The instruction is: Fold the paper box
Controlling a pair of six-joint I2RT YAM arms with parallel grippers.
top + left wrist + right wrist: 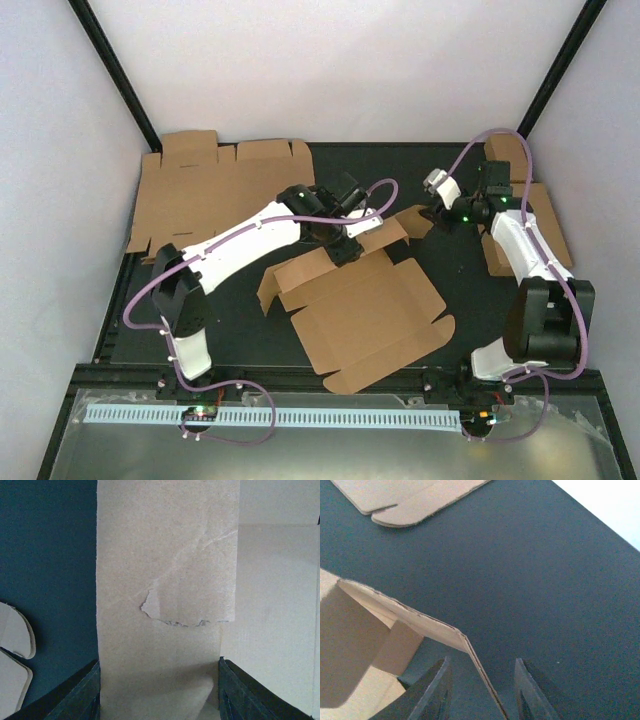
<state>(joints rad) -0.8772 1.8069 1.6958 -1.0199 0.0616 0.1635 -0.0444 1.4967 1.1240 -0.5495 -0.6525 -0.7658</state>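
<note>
The paper box (pixel 365 310) lies half folded on the black mat, a brown cardboard sheet with some flaps raised. My left gripper (pixel 345 243) is at its far edge. In the left wrist view a torn, creased flap (pixel 160 580) fills the whole gap of the left gripper (pixel 159 692), touching both fingers. My right gripper (pixel 436 214) hovers by the box's far right flap (pixel 408 226). In the right wrist view the right gripper (pixel 482 690) straddles that flap's thin edge (pixel 475 665), with space on either side of it.
Spare flat cardboard sheets lie at the back left (pixel 200 190) and under the right arm (pixel 545 225). Rounded cardboard tabs (pixel 415 502) show at the top of the right wrist view. White walls and black frame posts close in the mat (pixel 470 290).
</note>
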